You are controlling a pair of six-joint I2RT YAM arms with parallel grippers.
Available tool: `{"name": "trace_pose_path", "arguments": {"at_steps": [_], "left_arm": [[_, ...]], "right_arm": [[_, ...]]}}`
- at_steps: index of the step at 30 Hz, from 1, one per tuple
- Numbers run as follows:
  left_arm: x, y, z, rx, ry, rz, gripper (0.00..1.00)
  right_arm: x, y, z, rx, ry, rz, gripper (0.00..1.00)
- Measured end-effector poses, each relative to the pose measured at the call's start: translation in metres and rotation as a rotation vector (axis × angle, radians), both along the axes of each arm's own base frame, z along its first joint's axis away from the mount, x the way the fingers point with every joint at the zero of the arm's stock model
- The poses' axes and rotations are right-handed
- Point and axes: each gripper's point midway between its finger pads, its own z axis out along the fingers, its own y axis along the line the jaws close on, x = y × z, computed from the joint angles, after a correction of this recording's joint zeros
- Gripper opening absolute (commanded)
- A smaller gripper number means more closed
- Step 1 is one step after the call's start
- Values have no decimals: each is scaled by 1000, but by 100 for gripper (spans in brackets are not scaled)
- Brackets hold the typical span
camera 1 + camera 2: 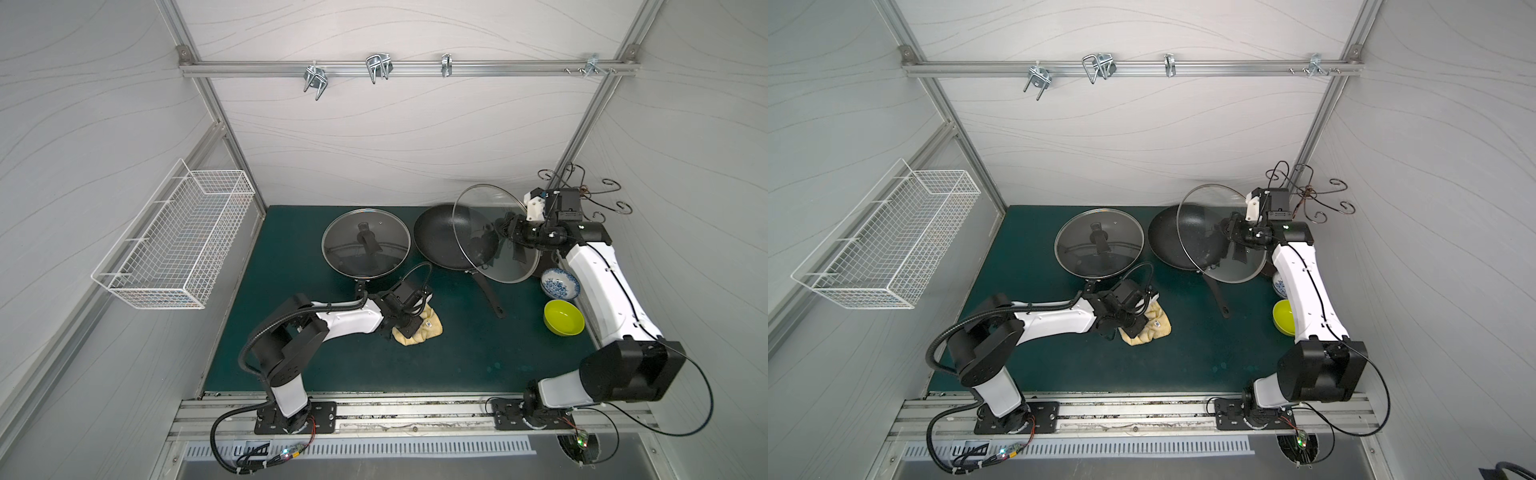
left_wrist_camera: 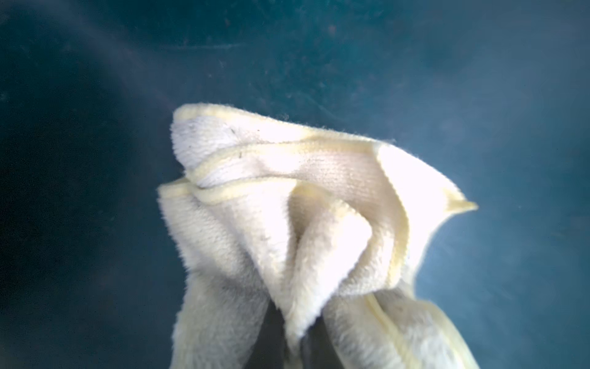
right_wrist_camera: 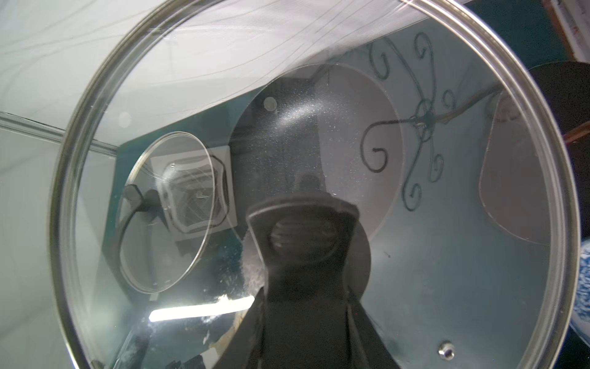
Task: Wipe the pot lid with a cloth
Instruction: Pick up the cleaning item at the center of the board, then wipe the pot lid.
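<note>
The pot lid point(image 1: 486, 199) point(image 1: 1204, 199) is clear glass with a metal rim. It hangs tilted over the mat at the back right, partly in front of a black wok point(image 1: 440, 237). My right gripper point(image 1: 505, 232) point(image 3: 306, 287) is shut on its black handle point(image 3: 303, 230), and the glass point(image 3: 191, 96) fills the right wrist view. The pale yellow cloth point(image 1: 428, 328) point(image 1: 1154, 326) lies bunched on the green mat point(image 1: 332, 353) near the middle. My left gripper point(image 1: 409, 318) point(image 2: 298, 338) is shut on a fold of the cloth point(image 2: 319, 198), which hides most of the fingers.
A second glass lid point(image 1: 365, 243) rests on a pan behind the left gripper. A blue-and-white bowl point(image 1: 559, 282) and a lime-yellow bowl point(image 1: 563, 318) stand by the right arm. A wire stand point(image 1: 590, 195) fills the back right corner. A white wire basket point(image 1: 174, 237) hangs on the left wall.
</note>
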Motion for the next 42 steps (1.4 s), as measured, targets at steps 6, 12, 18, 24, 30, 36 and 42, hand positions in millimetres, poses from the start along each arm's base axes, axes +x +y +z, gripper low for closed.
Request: {"name": "trace_pose_path", "arguments": {"at_steps": [6,12,18,24,30,36,42], "left_arm": [[11,-13,85,-271,-17,38,0],[47,2,157,-559,-30,134,0],[62,6,217,-767,-112,90,0],[64,-2,268,-936,-223,-17,0],[74,-17,299,-1019,-292,-112,0],[87,-29,323,-1073,-345,-161,0],[95,-34,338,-1113,-381,-181,0]], "right_arm": [[6,18,27,220,-37,40,0],[12,37,57,434,-73,107,0],[19,56,59,632,-46,183,0],[34,73,54,820,40,267,0],[28,100,62,902,89,411,0],[1,135,78,920,111,591,0],[-8,145,85,943,137,667,0]]}}
